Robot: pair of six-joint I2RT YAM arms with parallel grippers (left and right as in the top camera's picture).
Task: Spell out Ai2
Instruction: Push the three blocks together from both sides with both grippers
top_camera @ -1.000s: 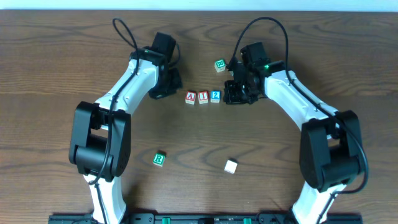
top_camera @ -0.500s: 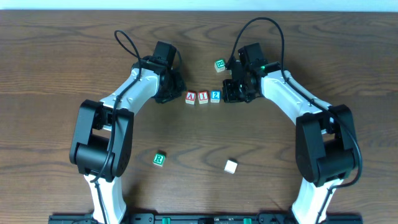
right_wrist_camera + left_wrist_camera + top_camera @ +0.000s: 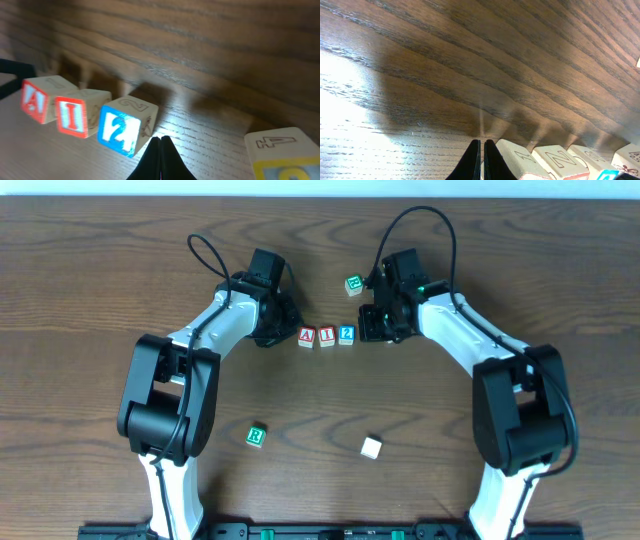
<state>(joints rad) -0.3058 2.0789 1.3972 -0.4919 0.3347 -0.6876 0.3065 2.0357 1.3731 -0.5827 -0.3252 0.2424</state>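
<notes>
Three wooden blocks stand in a row at the table's middle back: a red A block (image 3: 307, 335), a red I block (image 3: 327, 335) and a blue 2 block (image 3: 346, 334). My left gripper (image 3: 287, 332) is shut and empty, its tips against the A block's left side (image 3: 520, 157). My right gripper (image 3: 363, 332) is shut and empty, its tips (image 3: 160, 142) just right of the 2 block (image 3: 120, 131). The A block (image 3: 36, 101) and I block (image 3: 75, 116) show beside it in the right wrist view.
A green block (image 3: 353, 284) lies behind the row, near my right wrist; a yellow-edged block shows at the right wrist view's right edge (image 3: 285, 150). A green R block (image 3: 256, 436) and a plain white block (image 3: 371, 447) lie near the front.
My left gripper has moved right, up to the A block's left side. My right gripper has come down slightly beside the 2 block. The blocks have not moved.
</notes>
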